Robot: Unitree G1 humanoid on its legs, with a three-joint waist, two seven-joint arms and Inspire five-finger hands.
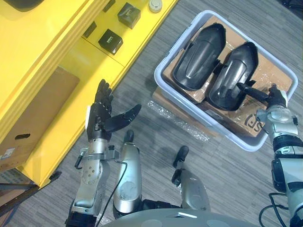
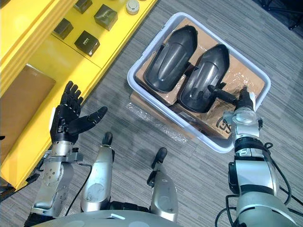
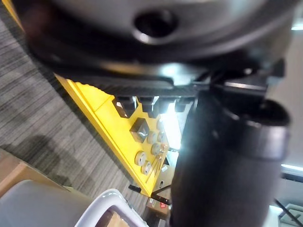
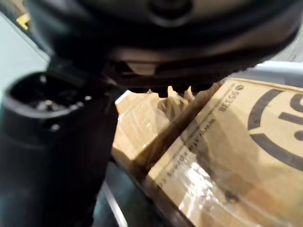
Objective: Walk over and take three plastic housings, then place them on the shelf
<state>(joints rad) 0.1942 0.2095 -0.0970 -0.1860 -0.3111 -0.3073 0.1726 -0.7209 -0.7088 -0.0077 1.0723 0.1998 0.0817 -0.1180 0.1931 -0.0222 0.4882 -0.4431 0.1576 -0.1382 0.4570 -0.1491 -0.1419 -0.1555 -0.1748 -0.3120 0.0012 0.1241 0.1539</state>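
Two black plastic housings lie side by side in a pale bin [image 1: 157,75] on the floor, the left housing [image 1: 199,56] and the right housing [image 1: 234,75]. They rest on cardboard [image 4: 236,156]. My right hand [image 1: 274,101] hangs over the bin's near right part, open. Its thumb stretches out to the near end of the right housing; I cannot tell whether it touches. My left hand [image 1: 98,118] is raised beside the yellow shelf [image 1: 57,42], open and holding nothing.
The yellow shelf runs along the left, with small black boxes [image 1: 110,41] on it and a brown carton [image 1: 33,113] on its lower level. A strip of bubble wrap [image 1: 177,120] lies on the grey carpet beside the bin.
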